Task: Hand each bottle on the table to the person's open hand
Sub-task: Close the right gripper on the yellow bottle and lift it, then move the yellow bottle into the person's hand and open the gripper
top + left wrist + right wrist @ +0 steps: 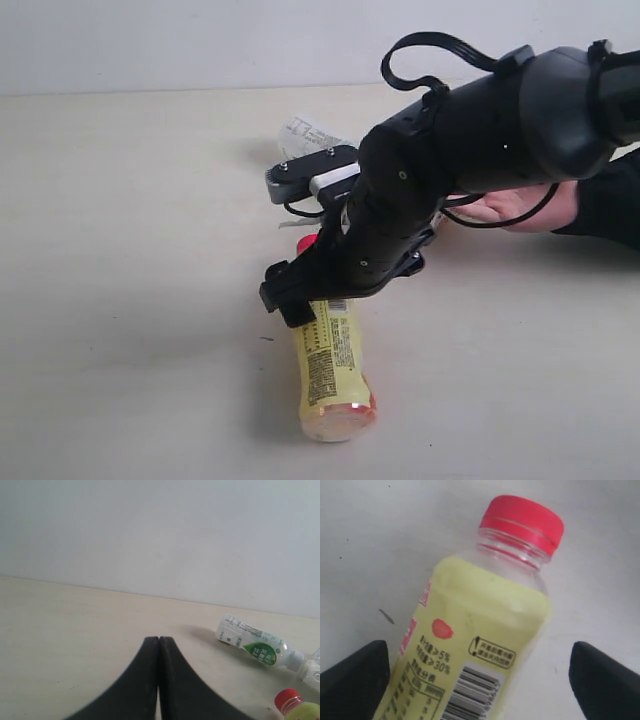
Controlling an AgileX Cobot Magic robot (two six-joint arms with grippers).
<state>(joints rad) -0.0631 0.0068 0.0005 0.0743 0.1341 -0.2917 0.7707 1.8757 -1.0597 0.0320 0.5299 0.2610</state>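
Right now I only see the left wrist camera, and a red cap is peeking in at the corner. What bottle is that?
Observer: It's a yellow bottle, lying on its side on the table.
Operator: Is the other arm near it?
Observer: Yes. The right gripper is open, with one finger on each side of the bottle, and it is not closed on it yet.
Operator: Where's the person?
Observer: A hand lies open on the right side of the exterior view, partly hidden behind the right arm.
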